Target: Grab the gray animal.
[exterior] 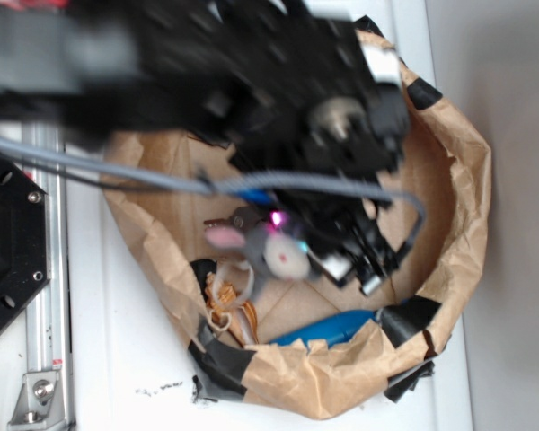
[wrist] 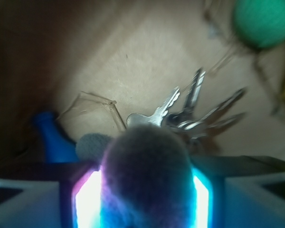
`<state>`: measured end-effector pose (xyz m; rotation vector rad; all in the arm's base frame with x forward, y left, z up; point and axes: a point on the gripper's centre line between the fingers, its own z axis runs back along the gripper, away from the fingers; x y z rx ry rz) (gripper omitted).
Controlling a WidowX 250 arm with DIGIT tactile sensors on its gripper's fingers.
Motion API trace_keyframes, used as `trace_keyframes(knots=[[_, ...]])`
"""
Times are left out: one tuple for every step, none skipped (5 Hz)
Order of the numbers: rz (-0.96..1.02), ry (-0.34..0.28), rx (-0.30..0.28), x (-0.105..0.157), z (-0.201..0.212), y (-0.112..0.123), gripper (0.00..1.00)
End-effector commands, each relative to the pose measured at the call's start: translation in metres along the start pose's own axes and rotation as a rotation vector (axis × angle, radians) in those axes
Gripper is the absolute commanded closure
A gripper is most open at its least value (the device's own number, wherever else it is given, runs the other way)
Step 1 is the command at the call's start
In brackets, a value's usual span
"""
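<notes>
The gray animal is a small gray plush mouse with a pink-lined ear and a pale face. It hangs in my gripper above the floor of a brown paper bin. In the wrist view its gray furry body fills the space between my two glowing pads, which press on both of its sides. One gray ear sticks out to the left. My gripper is shut on the mouse.
A bunch of metal keys lies on the bin floor just beyond the mouse. A blue bottle lies at the bin's near wall, out of the wrist view. A green ball sits at the far right. Black tape patches the bin's rim.
</notes>
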<state>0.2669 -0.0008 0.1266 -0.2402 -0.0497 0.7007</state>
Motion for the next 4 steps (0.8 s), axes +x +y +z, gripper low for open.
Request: trace_keyframes(knots=[[-0.188, -0.296, -0.016, -0.001, 0.082, 0.001, 1.0], [-0.221, -0.335, 0.013, 0.008, 0.077, -0.001, 1.0], [-0.248, -0.387, 0.051, 0.013, 0.069, -0.001, 1.0], [-0.248, -0.364, 0.031, 0.012, 0.069, -0.001, 1.0]])
